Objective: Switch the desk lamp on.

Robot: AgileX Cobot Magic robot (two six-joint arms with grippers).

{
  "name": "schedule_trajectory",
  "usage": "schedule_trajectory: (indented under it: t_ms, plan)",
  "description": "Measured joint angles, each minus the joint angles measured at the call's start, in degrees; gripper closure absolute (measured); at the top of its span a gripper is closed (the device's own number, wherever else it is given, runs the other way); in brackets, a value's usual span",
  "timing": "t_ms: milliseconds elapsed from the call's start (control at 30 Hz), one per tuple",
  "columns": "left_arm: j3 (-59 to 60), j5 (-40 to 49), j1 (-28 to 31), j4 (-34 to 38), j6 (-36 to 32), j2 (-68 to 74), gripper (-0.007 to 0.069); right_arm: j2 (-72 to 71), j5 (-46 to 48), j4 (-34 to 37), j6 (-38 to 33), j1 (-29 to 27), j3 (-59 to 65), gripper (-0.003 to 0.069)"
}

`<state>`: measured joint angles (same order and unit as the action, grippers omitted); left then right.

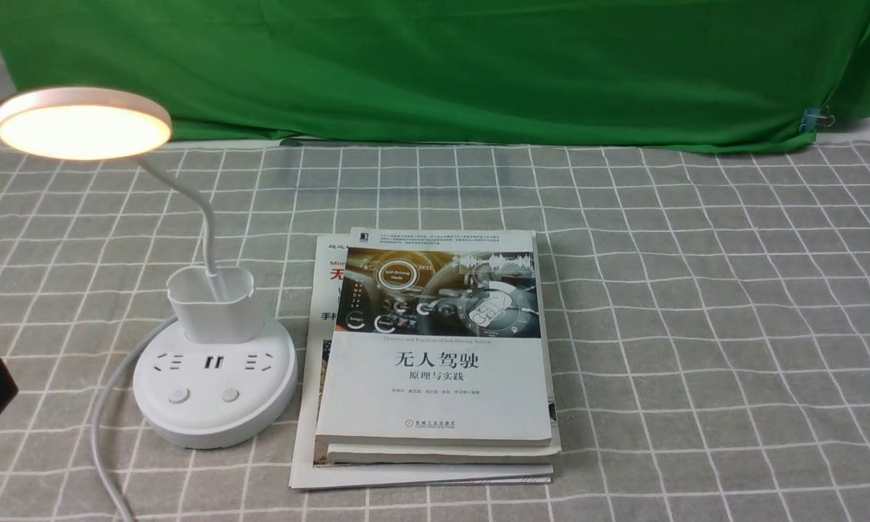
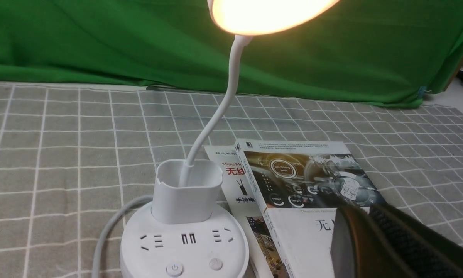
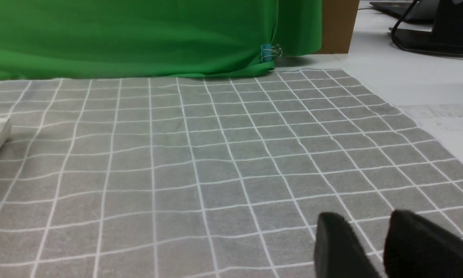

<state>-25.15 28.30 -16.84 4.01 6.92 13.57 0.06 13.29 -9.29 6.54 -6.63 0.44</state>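
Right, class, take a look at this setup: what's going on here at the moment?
The desk lamp is lit, its round head glowing. Neither arm is touching it. The left gripper sits at the front view's left edge, apart from the lamp's base. The right gripper is over the bare checked cloth, fingers apart and holding nothing. A stack of books lies beside the lamp.
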Motion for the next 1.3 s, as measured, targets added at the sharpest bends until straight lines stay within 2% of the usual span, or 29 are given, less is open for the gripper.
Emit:
schedule_trajectory:
  t_ms: [333, 467, 633, 767, 933, 1300]
  plan:
    - [0.0, 0.1, 0.0, 0.0, 0.0, 0.0, 0.0606, 0.0, 0.0, 0.0, 0.0, 0.0, 0.0, 0.0414]
    - [2.0, -2.6, 0.3, -1.2, -0.6, -0.4, 0.0606, -0.1, 0.0, 0.0, 0.0, 0.0, 0.0, 0.0414]
    - [9.3, -12.5, 5.7, -2.8, -9.8, -5.6, 0.0606, 0.0, 0.0, 0.0, 0.0, 0.0, 0.0, 0.0414]
    - [17.2, -18.3, 11.2, -3.0, -12.1, -10.1, 0.0606, 0.0, 0.0, 0.0, 0.0, 0.0, 0.0, 0.0414]
    - [25.0, -17.0, 14.9, -3.1, -12.6, -13.1, 0.0606, 0.0, 0.0, 0.0, 0.0, 0.0, 0.0, 0.0414]
    - [25.5, -15.4, 15.7, -3.0, -12.9, -13.7, 0.0606, -0.1, 0.0, 0.0, 0.0, 0.0, 0.0, 0.0414]
